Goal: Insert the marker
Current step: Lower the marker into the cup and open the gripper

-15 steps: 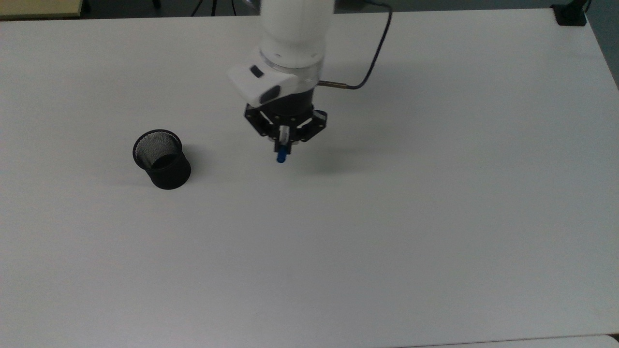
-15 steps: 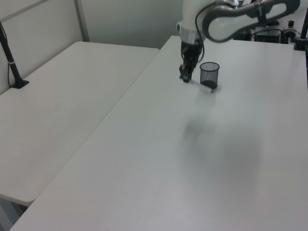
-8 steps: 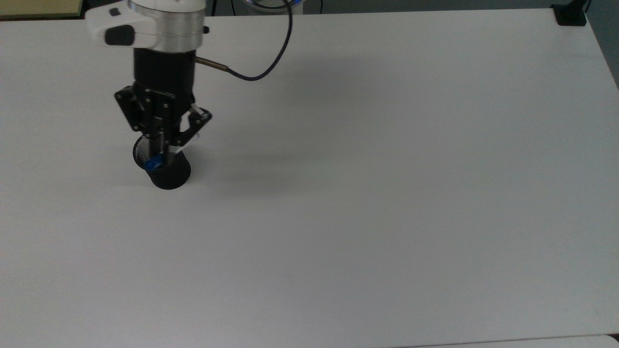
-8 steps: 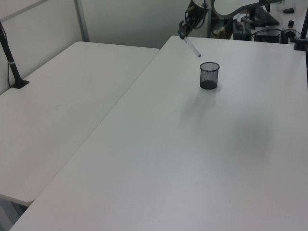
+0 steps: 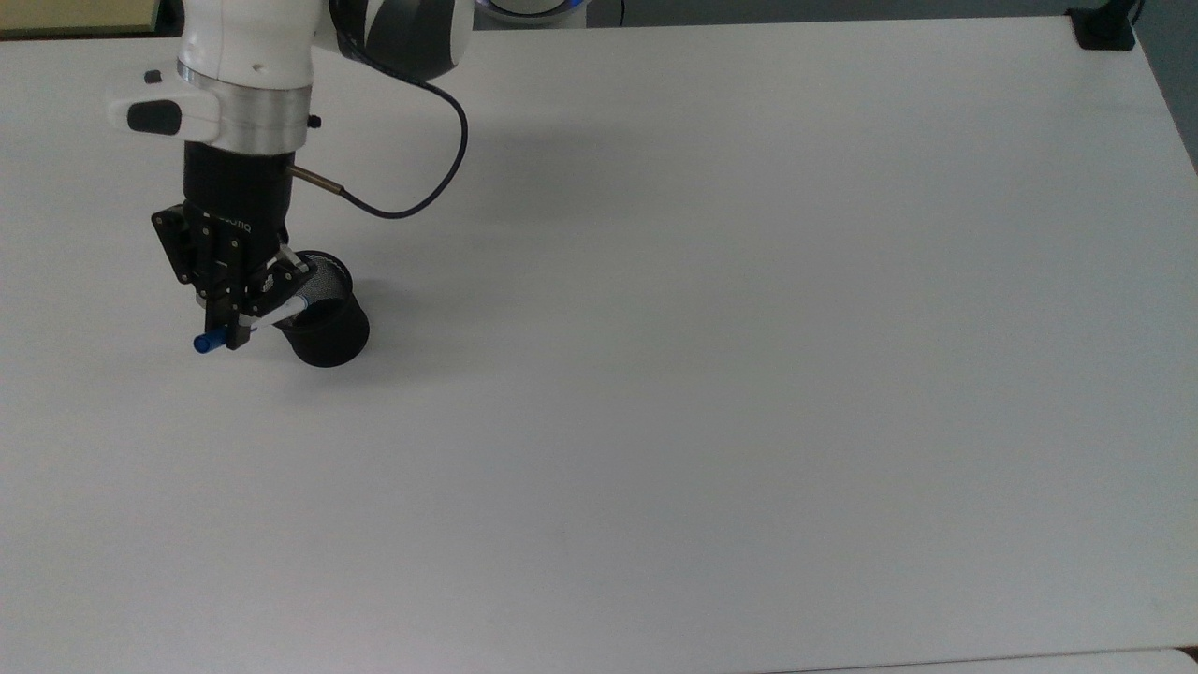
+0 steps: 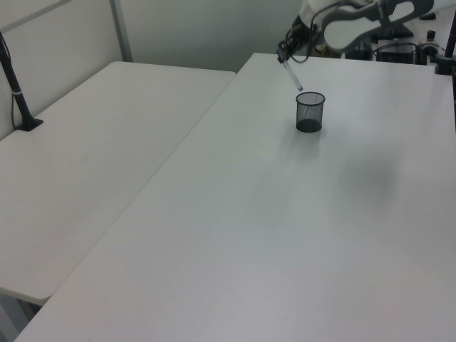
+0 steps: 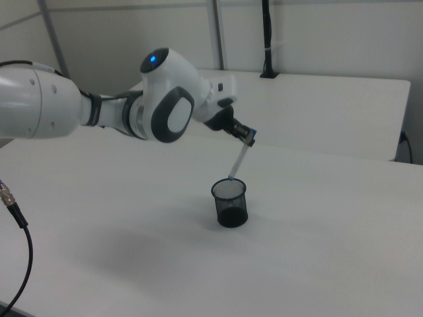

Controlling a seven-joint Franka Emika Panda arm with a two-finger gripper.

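My gripper (image 5: 229,323) (image 7: 246,137) (image 6: 283,57) is shut on the marker (image 5: 265,320) (image 7: 239,158) (image 6: 292,74), a slim white pen with a blue cap at the held end. The marker hangs tilted, its lower tip right at the rim of the black mesh cup (image 5: 323,323) (image 7: 230,203) (image 6: 310,112). The cup stands upright on the white table (image 5: 702,374). In the top view the gripper sits over the cup's left edge. In the right view it is above the cup and slightly to the right.
A black cable (image 5: 412,178) loops from the wrist over the table. A second white table (image 6: 92,164) adjoins in the left view's left, with a black clamp post (image 6: 18,92) on it. Wide bare tabletop lies to the top view's right.
The arm swung from mid-table toward the top view's left, carrying the marker above the cup. The marker has since tilted, its lower tip now at the cup's rim.
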